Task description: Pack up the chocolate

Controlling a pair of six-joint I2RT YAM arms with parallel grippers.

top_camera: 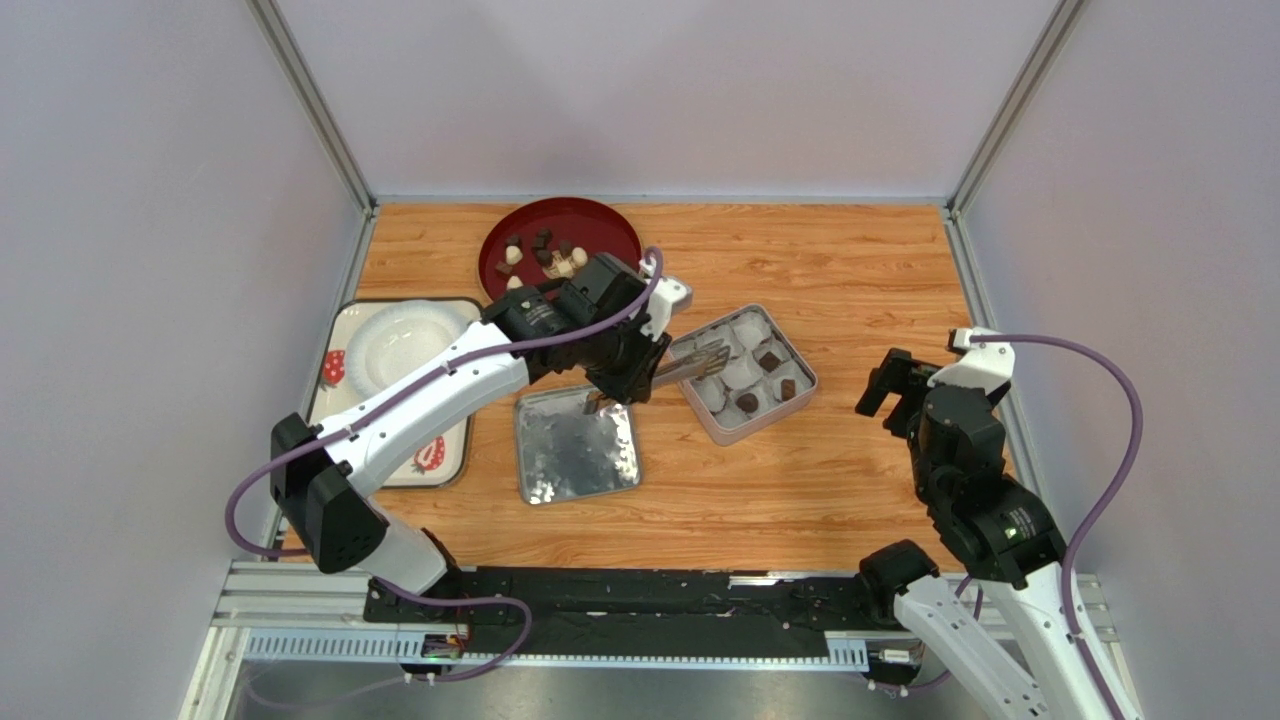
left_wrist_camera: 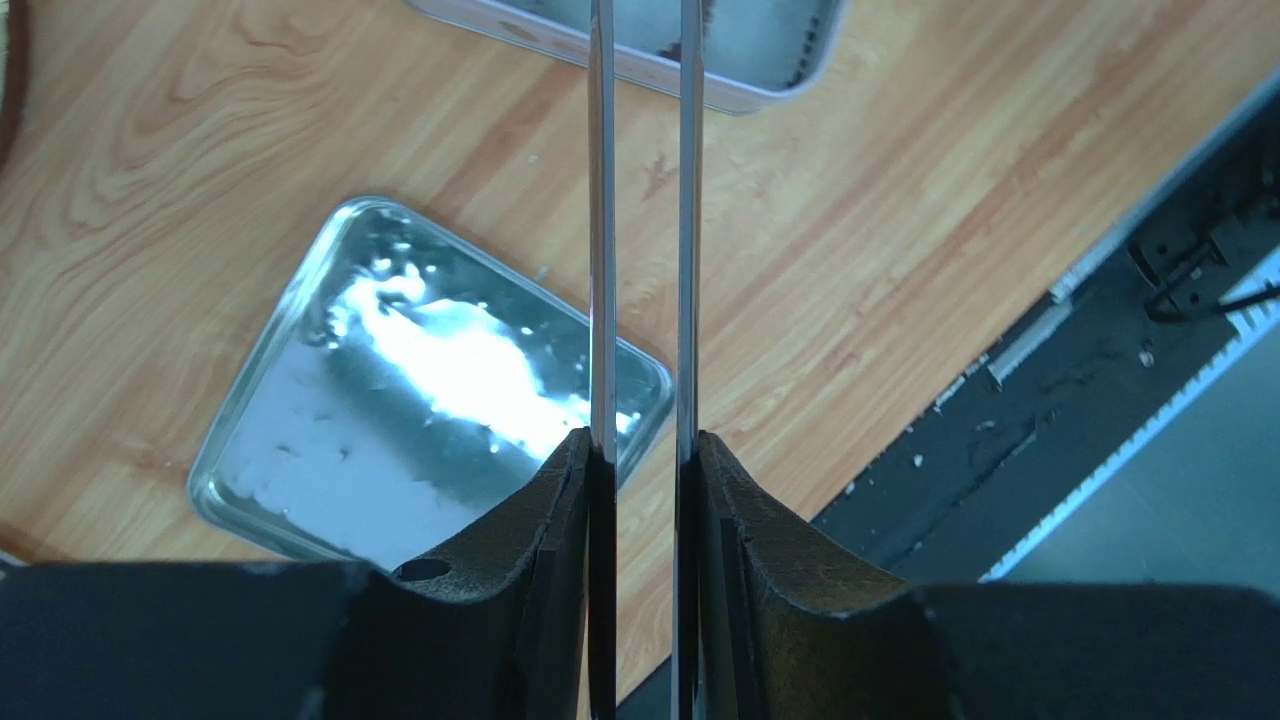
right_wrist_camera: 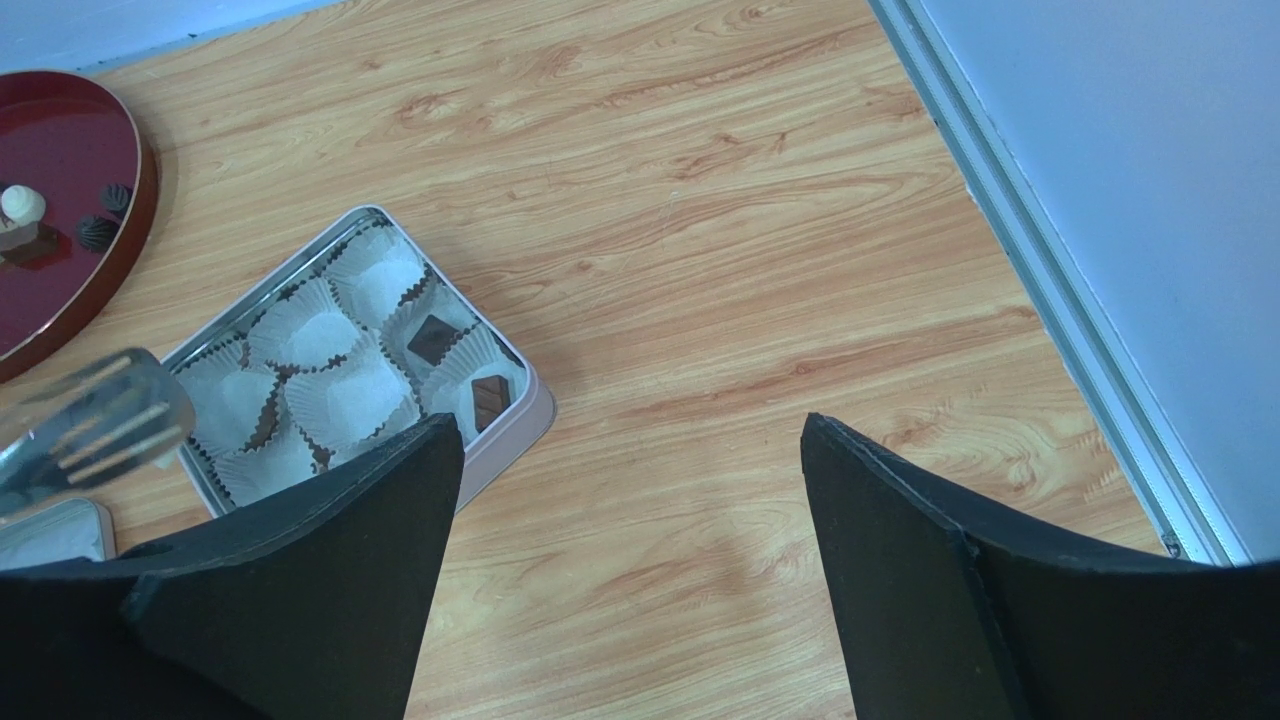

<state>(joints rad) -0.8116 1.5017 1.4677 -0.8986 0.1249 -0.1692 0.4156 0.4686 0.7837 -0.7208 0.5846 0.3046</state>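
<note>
Several chocolate pieces [top_camera: 544,255], dark and cream, lie on a round dark-red plate [top_camera: 601,225] at the back. Three dark pieces [top_camera: 772,362] sit in white liner cups in the open tin [top_camera: 801,393]; two show in the right wrist view [right_wrist_camera: 433,339]. My left gripper [top_camera: 639,360] is shut on metal tongs [top_camera: 694,365], whose tips reach the tin's left edge. In the left wrist view the gripper [left_wrist_camera: 643,450] clamps the tongs' two blades [left_wrist_camera: 601,225]. No piece shows in the tongs' tips [right_wrist_camera: 83,428]. My right gripper [top_camera: 894,393] is open and empty, right of the tin [right_wrist_camera: 511,435].
The tin's shiny lid [top_camera: 576,444] lies flat left of the tin, under my left wrist [left_wrist_camera: 391,405]. A white plate [top_camera: 403,338] sits on a strawberry-print tray [top_camera: 443,450] at the left. Grey walls enclose the wooden table.
</note>
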